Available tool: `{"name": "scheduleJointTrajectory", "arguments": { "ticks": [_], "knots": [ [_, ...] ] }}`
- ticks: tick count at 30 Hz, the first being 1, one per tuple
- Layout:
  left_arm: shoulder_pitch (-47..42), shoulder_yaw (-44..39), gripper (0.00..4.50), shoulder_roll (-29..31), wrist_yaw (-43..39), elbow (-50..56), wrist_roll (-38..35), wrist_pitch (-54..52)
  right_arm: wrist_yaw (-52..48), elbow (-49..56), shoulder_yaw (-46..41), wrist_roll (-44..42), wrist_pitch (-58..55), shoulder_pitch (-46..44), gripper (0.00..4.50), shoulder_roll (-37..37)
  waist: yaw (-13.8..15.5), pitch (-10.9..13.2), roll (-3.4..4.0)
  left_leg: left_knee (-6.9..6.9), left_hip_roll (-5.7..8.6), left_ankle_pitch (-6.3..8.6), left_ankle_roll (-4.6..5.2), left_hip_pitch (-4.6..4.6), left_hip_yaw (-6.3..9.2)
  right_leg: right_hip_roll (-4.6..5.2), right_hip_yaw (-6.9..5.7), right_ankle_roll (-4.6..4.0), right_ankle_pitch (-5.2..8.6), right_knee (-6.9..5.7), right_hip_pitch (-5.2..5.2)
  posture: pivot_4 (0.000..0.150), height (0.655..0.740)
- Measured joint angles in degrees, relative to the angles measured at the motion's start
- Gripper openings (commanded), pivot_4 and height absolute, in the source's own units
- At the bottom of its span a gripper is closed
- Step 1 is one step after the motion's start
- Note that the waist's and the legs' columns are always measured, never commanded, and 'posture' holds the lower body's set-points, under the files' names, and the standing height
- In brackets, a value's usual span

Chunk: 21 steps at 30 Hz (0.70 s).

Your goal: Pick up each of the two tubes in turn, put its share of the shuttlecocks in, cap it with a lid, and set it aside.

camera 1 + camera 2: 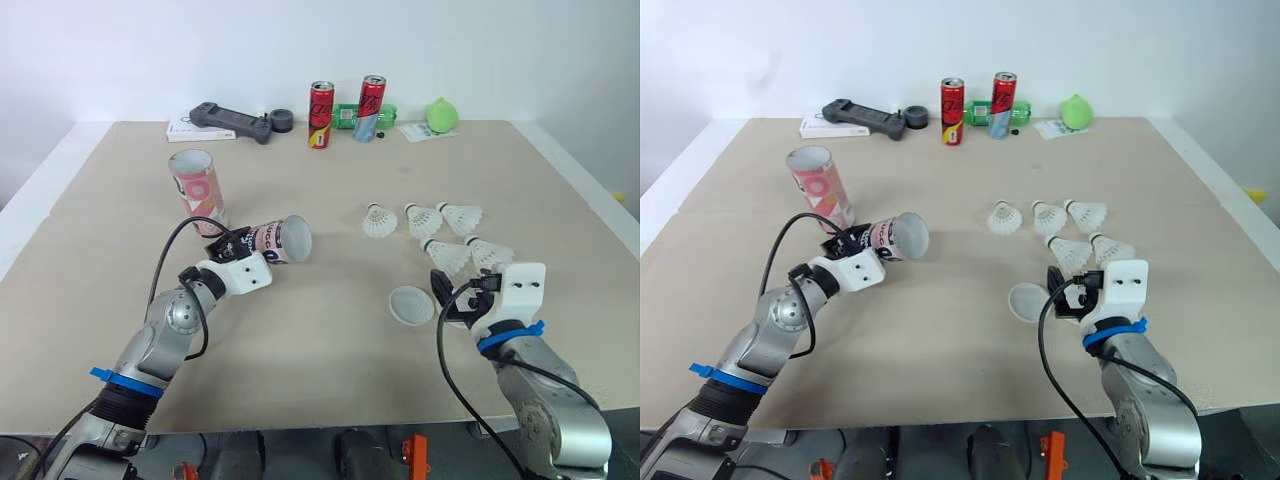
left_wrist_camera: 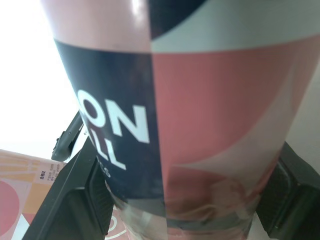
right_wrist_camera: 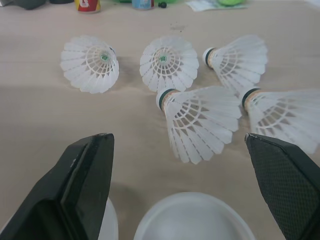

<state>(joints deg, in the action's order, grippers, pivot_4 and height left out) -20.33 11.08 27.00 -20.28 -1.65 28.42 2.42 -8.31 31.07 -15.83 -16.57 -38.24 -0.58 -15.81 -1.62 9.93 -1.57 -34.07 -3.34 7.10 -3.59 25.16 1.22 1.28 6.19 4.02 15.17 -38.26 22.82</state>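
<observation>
One tube (image 1: 196,190) is left standing at the counter's (image 1: 330,370) far left, the other tube (image 1: 282,239) is held tilted in the clamped left end effector (image 1: 238,243), and five shuttlecocks (image 1: 422,220) and two lids (image 1: 410,306) are seen loose by the wide-spread right end effector (image 1: 455,298), so nothing is judged loaded or capped yet.

Two tubes (image 1: 197,190) (image 1: 278,240), five shuttlecocks (image 1: 379,221) (image 1: 423,220) (image 1: 461,215) (image 1: 446,256) (image 1: 490,254), two lids (image 1: 411,305), two red cans (image 1: 321,114) (image 1: 371,108), one black controller (image 1: 232,121).
</observation>
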Motion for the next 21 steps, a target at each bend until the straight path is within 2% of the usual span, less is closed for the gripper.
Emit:
{"name": "scheduleJointTrajectory", "arguments": {
  "ticks": [15, 16, 17, 20, 21],
  "knots": [
    [2.00, -0.26, 3.23, -0.18, 0.90, 2.86, 0.26, -1.71, -1.55, -23.11, 2.51, 0.92, 5.96, -14.46, 4.48, 0.69, -0.34, 0.00, 0.02, 0.07, 0.07, 0.00, 0.01, 0.05, -0.02, -0.01, 0.10, 0.13, 0.01, 0.05, 0.03, 0.150, 0.7400],
    [2.15, -0.27, 3.23, -0.14, 0.90, 3.11, 0.27, -1.82, -1.55, -25.04, 2.73, 1.07, 6.91, -15.85, 3.96, 0.91, -0.40, 0.00, 0.03, 0.07, 0.07, 0.00, 0.01, 0.06, -0.02, -0.02, 0.11, 0.13, 0.01, 0.05, 0.03, 0.150, 0.7400],
    [2.26, -0.27, 3.23, -0.12, 0.89, 3.36, 0.27, -2.03, -1.57, -25.70, 2.85, 1.10, 7.42, -16.41, 3.86, 0.97, -0.41, 0.00, 0.03, 0.07, 0.08, 0.00, 0.01, 0.06, -0.02, -0.01, 0.11, 0.12, 0.02, 0.05, 0.03, 0.150, 0.7400],
    [2.42, -0.26, 3.23, 0.00, 0.88, 3.71, 0.28, -2.34, -1.53, -27.41, 3.07, 1.16, 8.54, -18.11, 2.32, 1.16, -0.52, 0.00, 0.03, 0.08, 0.09, 0.00, 0.01, 0.08, -0.02, -0.01, 0.13, 0.15, 0.01, 0.05, 0.03, 0.150, 0.7400],
    [2.47, -0.25, 3.23, 0.06, 0.87, 3.79, 0.28, -2.35, -1.52, -27.76, 3.14, 1.15, 8.84, -18.39, 2.04, 1.16, -0.53, 0.00, 0.03, 0.08, 0.09, 0.00, 0.01, 0.08, -0.02, -0.01, 0.13, 0.19, -0.01, 0.05, 0.03, 0.150, 0.7400]
  ]
}}
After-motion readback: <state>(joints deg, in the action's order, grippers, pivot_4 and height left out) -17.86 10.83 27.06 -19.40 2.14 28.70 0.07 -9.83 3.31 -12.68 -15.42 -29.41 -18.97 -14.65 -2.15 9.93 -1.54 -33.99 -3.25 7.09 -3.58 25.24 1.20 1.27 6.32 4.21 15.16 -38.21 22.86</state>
